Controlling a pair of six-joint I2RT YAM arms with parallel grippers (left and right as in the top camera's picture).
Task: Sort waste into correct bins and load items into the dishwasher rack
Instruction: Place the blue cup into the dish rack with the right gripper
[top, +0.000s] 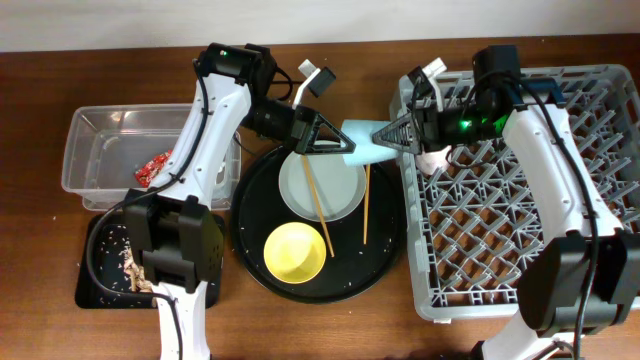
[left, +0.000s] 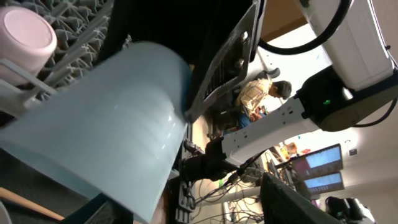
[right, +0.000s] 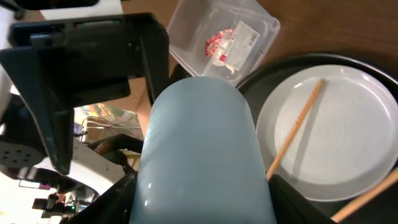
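Note:
The light blue cup (top: 362, 143) lies on its side in the air between my two grippers, above the far edge of the round tray. My right gripper (top: 396, 134) is shut on it; in the right wrist view the cup (right: 199, 149) fills the space between the jaws (right: 202, 199). My left gripper (top: 322, 132) is at the cup's other end and looks open; in its view the cup (left: 106, 124) rests by one finger with a gap to the other. The pale pink cup (top: 432, 158) stands in the dishwasher rack (top: 560, 250). The grey plate (top: 340, 190) carries one chopstick (top: 318, 205).
The yellow bowl (top: 296, 252) sits on the large round black tray (top: 380, 270). The clear tub (top: 100, 150) at far left holds the red wrapper (top: 155, 168). The small black tray (top: 95, 270) holds beige scraps (top: 130, 265).

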